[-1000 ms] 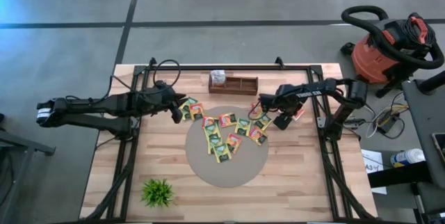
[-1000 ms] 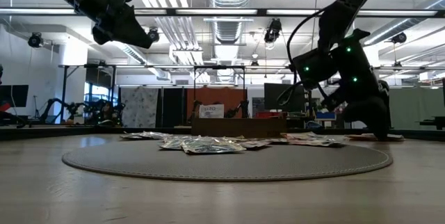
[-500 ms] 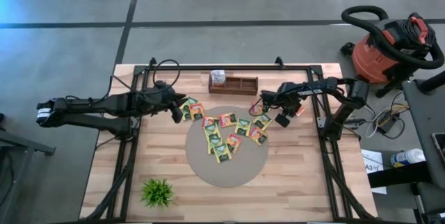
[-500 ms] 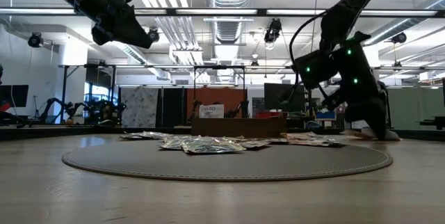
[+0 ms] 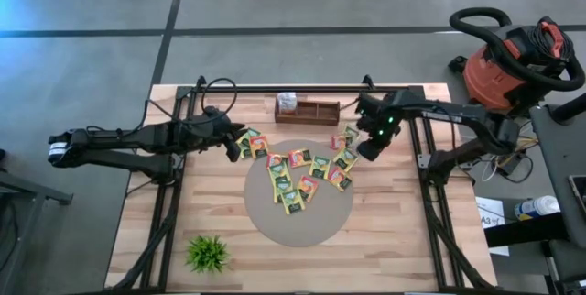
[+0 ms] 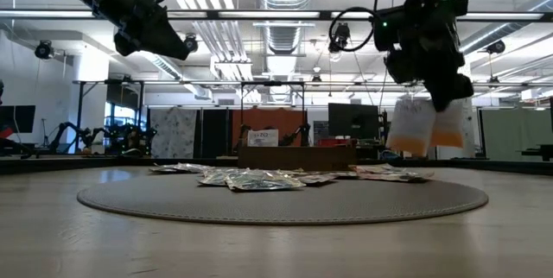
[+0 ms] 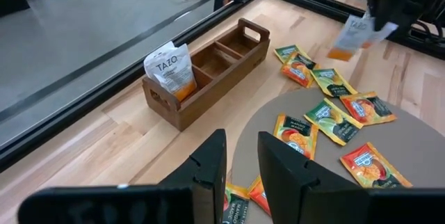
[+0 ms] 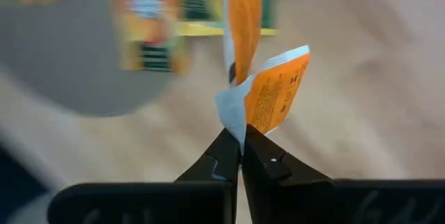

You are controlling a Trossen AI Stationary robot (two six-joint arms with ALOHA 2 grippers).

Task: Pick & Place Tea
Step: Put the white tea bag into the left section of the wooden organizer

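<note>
Two dark, matte black jointed robot arms. The left arm (image 5: pixel 137 137) ends at its outer base in a white band with dark marks, perhaps lettering. The right arm (image 5: pixel 430 112) shows small green indicator lights near its wrist, and thin black cables loop along it. White lettering marks its upper link.

Whether I pinch one orange sachet (image 8: pixel 268 92) or two is smeared beyond telling; the mat (image 8: pixel 62 50) beyond blurs likewise.
</note>
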